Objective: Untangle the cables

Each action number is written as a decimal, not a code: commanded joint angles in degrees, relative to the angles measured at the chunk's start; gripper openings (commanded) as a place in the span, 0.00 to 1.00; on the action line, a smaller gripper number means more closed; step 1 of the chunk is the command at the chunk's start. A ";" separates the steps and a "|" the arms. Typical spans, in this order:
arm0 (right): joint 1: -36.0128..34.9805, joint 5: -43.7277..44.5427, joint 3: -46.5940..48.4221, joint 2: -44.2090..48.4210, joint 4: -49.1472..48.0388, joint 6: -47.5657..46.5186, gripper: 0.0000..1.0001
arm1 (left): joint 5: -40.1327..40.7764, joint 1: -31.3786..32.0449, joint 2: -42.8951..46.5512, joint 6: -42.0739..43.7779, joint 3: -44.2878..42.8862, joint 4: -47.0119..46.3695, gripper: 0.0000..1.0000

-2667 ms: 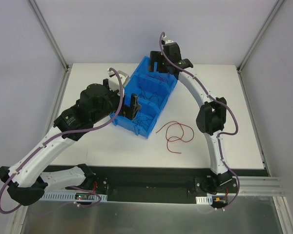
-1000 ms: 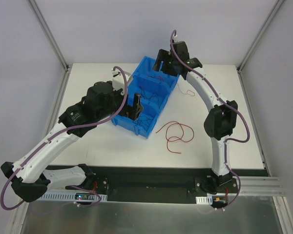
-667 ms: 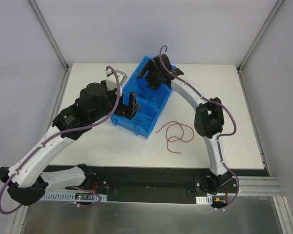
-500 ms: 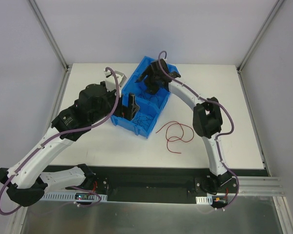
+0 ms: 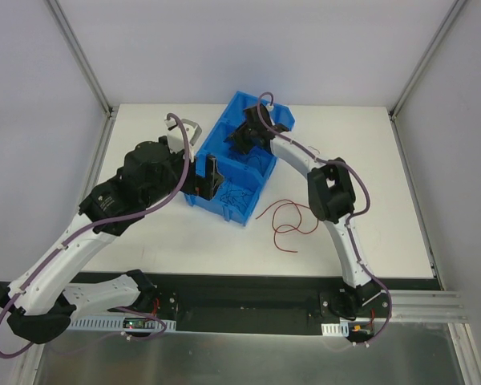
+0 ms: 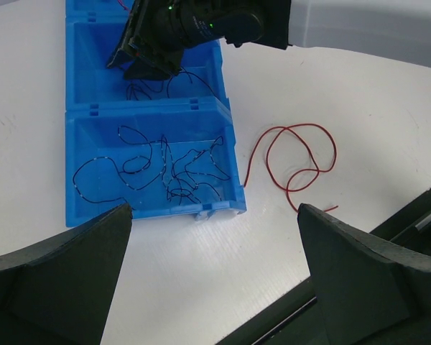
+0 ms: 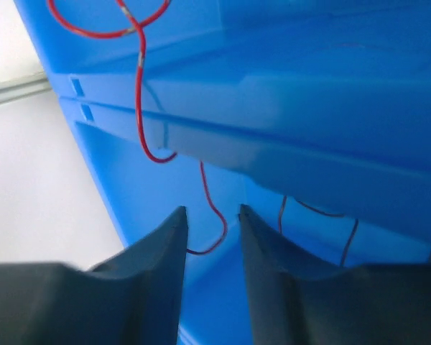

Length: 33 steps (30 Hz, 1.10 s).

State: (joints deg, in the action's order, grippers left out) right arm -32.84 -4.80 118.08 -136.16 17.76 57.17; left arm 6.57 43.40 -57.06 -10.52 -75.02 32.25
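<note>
A blue bin (image 5: 218,208) with several compartments stands mid-table. Thin black cables (image 6: 169,169) lie tangled in its near compartment, and more black cables (image 6: 176,79) lie in the middle one. One red cable (image 5: 293,218) lies looped on the table right of the bin. My right gripper (image 5: 245,142) reaches down into the bin. In the right wrist view its jaws stand narrowly apart, and a red cable (image 7: 138,86) draped over the divider hangs between the fingertips (image 7: 178,215) without being pinched. My left gripper (image 6: 214,215) hovers wide open over the table at the bin's near end, holding nothing.
Metal frame posts (image 5: 80,60) rise at the table's back corners. A black rail (image 5: 240,301) runs along the near edge between the arm bases. Bare white table (image 5: 160,241) lies in front of the bin.
My right gripper came from above the bin's far end down into the bin, and its jaws narrowed. The left arm shifted slightly toward the near left, still open.
</note>
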 commanded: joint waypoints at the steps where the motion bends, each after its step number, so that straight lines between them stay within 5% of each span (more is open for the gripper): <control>1: 0.50 1.72 7.15 -2.44 -2.11 2.25 0.29 | 1.08 -0.51 1.51 -0.29 0.40 -0.26 0.99; 6: 1.02 0.05 9.27 0.44 -1.94 0.76 0.00 | 1.34 -0.51 1.60 -0.37 0.32 -0.26 0.99; 14: 1.99 0.84 11.20 7.57 0.70 -8.03 0.00 | 0.38 -0.51 -0.24 -0.64 -0.38 -0.26 0.99; 23: 3.13 0.05 18.15 3.18 -1.67 -4.62 0.00 | 0.20 -0.51 -0.07 -0.20 -0.39 -0.26 0.99; 30: 4.71 -1.00 12.79 3.27 -1.76 -2.23 0.01 | 0.99 -0.68 0.46 -0.02 0.05 -0.26 0.99; 33: 5.68 -0.92 11.03 3.27 -1.76 -3.46 0.13 | 0.90 -0.68 0.19 -0.02 -0.12 -0.26 0.99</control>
State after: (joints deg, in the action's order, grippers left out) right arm -28.47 -5.28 130.69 -133.47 16.86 53.87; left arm 6.61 43.40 -57.76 -10.70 -75.02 32.47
